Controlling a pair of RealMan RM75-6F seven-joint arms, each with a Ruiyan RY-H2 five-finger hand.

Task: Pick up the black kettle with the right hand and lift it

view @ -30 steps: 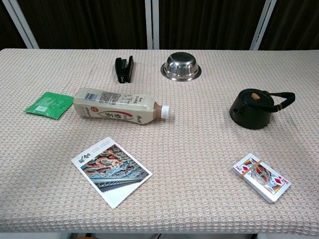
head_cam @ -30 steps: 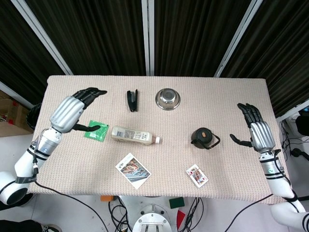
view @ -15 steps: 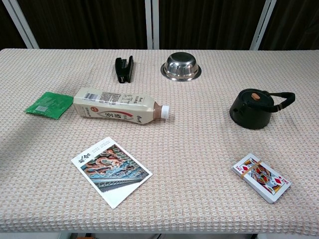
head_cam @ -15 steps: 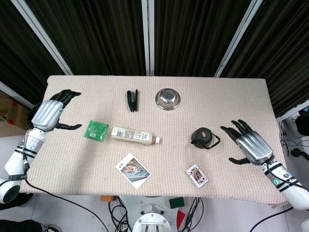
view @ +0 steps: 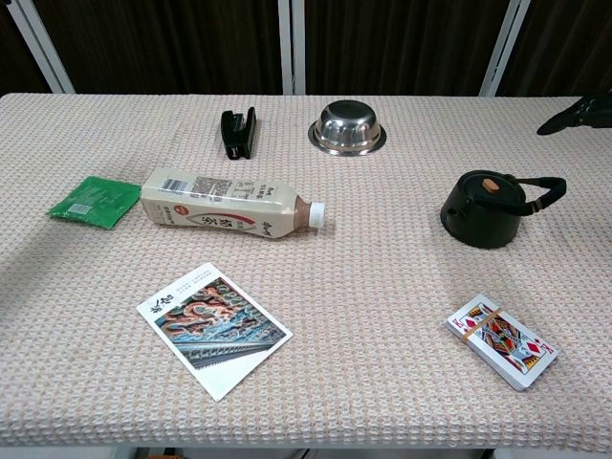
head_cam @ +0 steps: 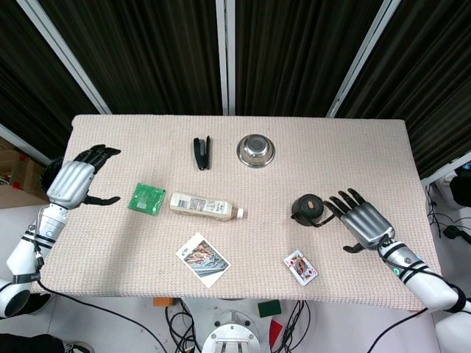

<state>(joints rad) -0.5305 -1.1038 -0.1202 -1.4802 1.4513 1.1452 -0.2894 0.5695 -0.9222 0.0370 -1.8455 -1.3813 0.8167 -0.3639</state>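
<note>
Your right hand (head_cam: 363, 224) has come in across the table from the right edge since a second ago and now sits just beside the black kettle (head_cam: 307, 208), fingers spread apart and holding nothing, fingertips near the kettle's handle but not on it. Your left hand (head_cam: 70, 182) has drawn back to the left edge of the table, fingers also apart and empty. In the chest view only dark fingertips (view: 574, 116) show at the right edge.

Items on the table, one of each:
- Black kettle, round and squat, matte dark body, small brown knob on the lid, looped handle tipped toward the right; stands upright right of centre, still on the cloth.
- Steel bowl (head_cam: 255, 150), round, shiny, at the far middle.
- Black stapler (head_cam: 202, 152), narrow, left of the bowl.
- Plastic bottle (head_cam: 205, 205), lying on its side, cream label, white cap pointing right.
- Green packet (head_cam: 147, 198), flat, square, just left of the bottle.
- Picture card (head_cam: 202, 259), rectangular, white border, near the front.
- Deck of playing cards (head_cam: 301, 266), banded, a face card on top, in front of the kettle.

Surface: table (head_cam: 368, 147) covered in beige waffle-weave cloth. Behind it, dark curtains (head_cam: 294, 51) with pale vertical frames.
</note>
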